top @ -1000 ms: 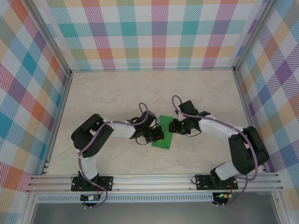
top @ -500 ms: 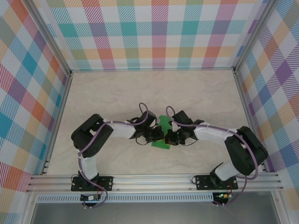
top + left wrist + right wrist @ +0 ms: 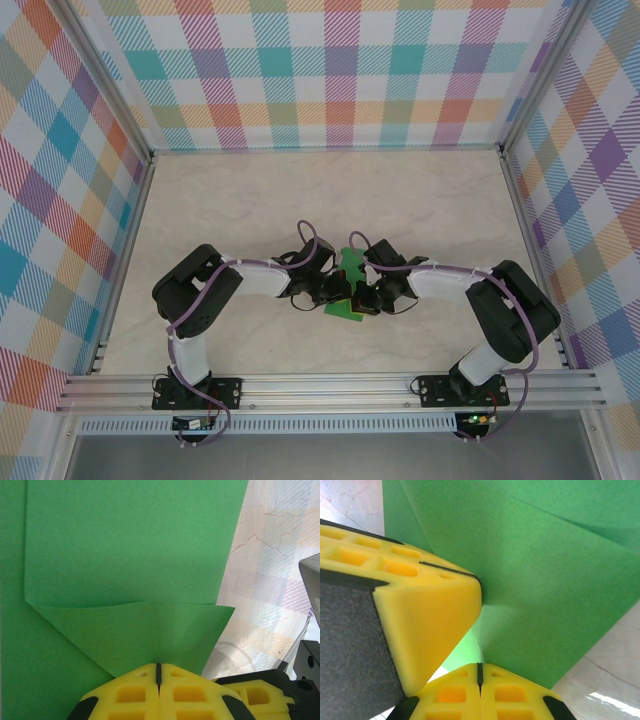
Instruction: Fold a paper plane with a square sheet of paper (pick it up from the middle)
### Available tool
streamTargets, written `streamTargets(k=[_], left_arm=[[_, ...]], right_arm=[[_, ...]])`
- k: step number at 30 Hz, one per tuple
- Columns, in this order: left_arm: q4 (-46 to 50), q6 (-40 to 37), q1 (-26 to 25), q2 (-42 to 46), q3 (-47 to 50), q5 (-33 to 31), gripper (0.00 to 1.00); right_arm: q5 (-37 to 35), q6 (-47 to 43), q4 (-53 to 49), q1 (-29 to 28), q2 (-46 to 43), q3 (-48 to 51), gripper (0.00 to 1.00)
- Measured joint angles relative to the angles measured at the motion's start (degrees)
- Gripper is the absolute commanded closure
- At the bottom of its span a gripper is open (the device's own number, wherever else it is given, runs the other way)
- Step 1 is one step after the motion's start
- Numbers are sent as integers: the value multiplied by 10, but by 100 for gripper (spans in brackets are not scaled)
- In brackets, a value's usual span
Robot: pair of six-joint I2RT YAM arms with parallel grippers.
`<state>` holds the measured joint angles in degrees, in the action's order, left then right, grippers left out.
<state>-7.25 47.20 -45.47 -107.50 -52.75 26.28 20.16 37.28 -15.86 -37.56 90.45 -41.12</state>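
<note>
Both grippers meet at the sheet of green paper [image 3: 125, 545], so neither arm is nearer: the left gripper [image 3: 158, 672] comes in from one side, the right gripper [image 3: 479, 672] from the other, and their yellow tips almost touch. The left jaws are clenched pad to pad. A folded flap [image 3: 150, 630] of the sheet narrows straight into their seam, so I judge them to be grasping that flap. The right jaws are likewise clenched, and the green edge runs right up to their seam. They appear to nip it, though the bite itself is too thin to see. From the left jaws the sheet spreads directly ahead and off to the left, with bare marbled table [image 3: 270, 570] ahead to the right. From the right jaws it spreads ahead and to the right. Paler green just above their tips suggests that this corner is raised off the surface. From above, the sheet's long axis runs away from the arm bases, crosswise to both pairs of jaws, which close on its nearer half. Its far end looks a little narrower, but no true nose shows, so I cannot tell which way it points. Any next crease would likely depend on the two grips staying square to that axis.
</note>
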Motion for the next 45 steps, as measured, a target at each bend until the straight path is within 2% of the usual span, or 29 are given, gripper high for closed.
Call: streamTargets(k=[12,23,28,34,39,45], left_arm=[[0,1,-1,0,0,-3,100],[1,2,-2,1,0,-5,100],[1,2,-2,1,0,-4,100],[1,2,-2,1,0,-4,100],[14,1,-2,1,-7,-5,100],[26,-1,-2,1,-14,-6,100]], right_arm=[[5,0,27,0,-24,38,100],[-2,-10,-62,0,-77,58,100],[-9,-11,-83,0,-102,30,100],[-13,-11,-55,0,-67,-9,100],[-17,-11,-47,0,-25,-7,100],[-21,-13,-38,0,-14,5,100]])
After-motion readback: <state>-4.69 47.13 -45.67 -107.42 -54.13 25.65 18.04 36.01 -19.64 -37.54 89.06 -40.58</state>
